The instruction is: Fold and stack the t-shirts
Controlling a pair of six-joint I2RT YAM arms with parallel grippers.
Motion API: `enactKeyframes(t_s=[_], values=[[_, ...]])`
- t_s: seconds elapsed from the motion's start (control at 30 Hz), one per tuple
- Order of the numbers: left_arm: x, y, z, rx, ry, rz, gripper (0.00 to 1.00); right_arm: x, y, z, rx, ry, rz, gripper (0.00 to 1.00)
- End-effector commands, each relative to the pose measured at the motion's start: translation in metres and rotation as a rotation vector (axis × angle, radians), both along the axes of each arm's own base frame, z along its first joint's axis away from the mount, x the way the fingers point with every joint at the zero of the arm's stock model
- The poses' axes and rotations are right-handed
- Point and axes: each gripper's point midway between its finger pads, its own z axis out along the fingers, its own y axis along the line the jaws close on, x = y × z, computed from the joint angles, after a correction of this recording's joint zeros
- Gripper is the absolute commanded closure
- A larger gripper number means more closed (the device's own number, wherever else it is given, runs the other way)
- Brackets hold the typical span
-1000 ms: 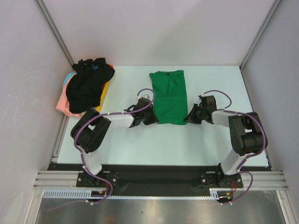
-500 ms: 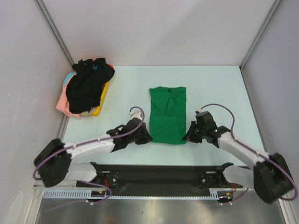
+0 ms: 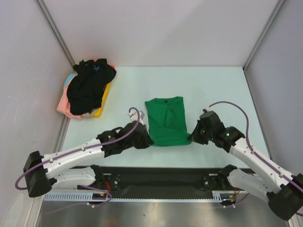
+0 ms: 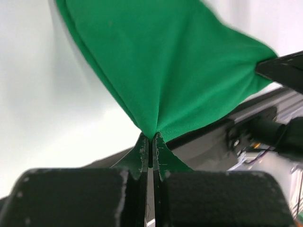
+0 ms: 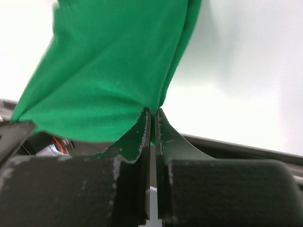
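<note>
left wrist view shows the left gripper point(image 4: 151, 138) pinched fully together on one near corner of the green t-shirt point(image 4: 161, 61), with the cloth fanning out from the fingertips in taut pleats, so the corner looks gripped under tension rather than merely touched; the right wrist view gives the mirror of it, the right gripper point(image 5: 152, 112) clamped tight on the other near corner, where the fabric lifts off the pale table point(image 5: 236, 56) just at the pinch; from above, the two grippers sit at either end of the near hem and the shirt lies between them as a narrow rectangle in the middle of the table towards its near edge, collar at the far end, sides seemingly already turned in; holding both corners at once probably serves to keep the hem straight and level, so it can be carried over towards the collar for a cross fold without the cloth skewing; well apart, in the far left corner, a loose pile point(image 3: 66, 106) of other shirts waits, a black t-shirt point(image 3: 87, 90) crumpled on top, none of it folded yet
</note>
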Motion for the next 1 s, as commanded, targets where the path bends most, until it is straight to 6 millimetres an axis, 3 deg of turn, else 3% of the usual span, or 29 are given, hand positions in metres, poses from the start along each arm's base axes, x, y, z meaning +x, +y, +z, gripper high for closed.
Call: enactKeyframes(t_s=[0.0,0.17,0.23,0.27,0.43,0.5,0.57,0.6,0.63,0.73,0.8,0.83,0.97], values=[[0.029,0.004,0.024,0.037,-0.057,0.042,1.00,0.036,-0.017,0.022,-0.087,-0.084,-0.055,1.00],[0.072,0.004,0.045,0.014,-0.089,0.067,1.00,0.078,-0.019,0.047,-0.090,-0.137,-0.067,1.00],[0.090,0.009,0.039,0.049,-0.079,0.077,1.00,0.093,-0.019,0.046,-0.098,-0.134,-0.059,1.00],[0.098,0.006,0.046,0.040,-0.086,0.074,1.00,0.103,-0.018,0.051,-0.097,-0.150,-0.064,1.00],[0.139,0.014,0.033,0.088,-0.037,0.086,1.00,0.134,-0.011,0.038,-0.101,-0.110,-0.043,1.00],[0.152,0.012,0.037,0.077,-0.035,0.080,1.00,0.149,-0.010,0.041,-0.099,-0.124,-0.049,1.00],[0.169,0.014,0.036,0.077,-0.025,0.094,1.00,0.161,-0.011,0.032,-0.109,-0.099,-0.049,1.00],[0.174,0.016,0.036,0.083,-0.020,0.096,1.00,0.171,-0.010,0.037,-0.103,-0.116,-0.051,1.00],[0.182,0.020,0.035,0.087,-0.019,0.111,1.00,0.175,-0.009,0.029,-0.109,-0.093,-0.049,1.00],[0.201,0.019,0.036,0.083,-0.003,0.117,1.00,0.195,-0.009,0.028,-0.117,-0.090,-0.053,1.00],[0.210,0.019,0.025,0.092,0.025,0.116,1.00,0.203,-0.010,0.025,-0.127,-0.081,-0.051,1.00],[0.218,0.020,0.028,0.090,0.021,0.125,1.00,0.211,-0.010,0.031,-0.123,-0.095,-0.057,1.00],[0.240,0.027,0.020,0.121,0.036,0.180,1.00,0.232,-0.007,0.021,-0.122,-0.079,-0.051,1.00]])
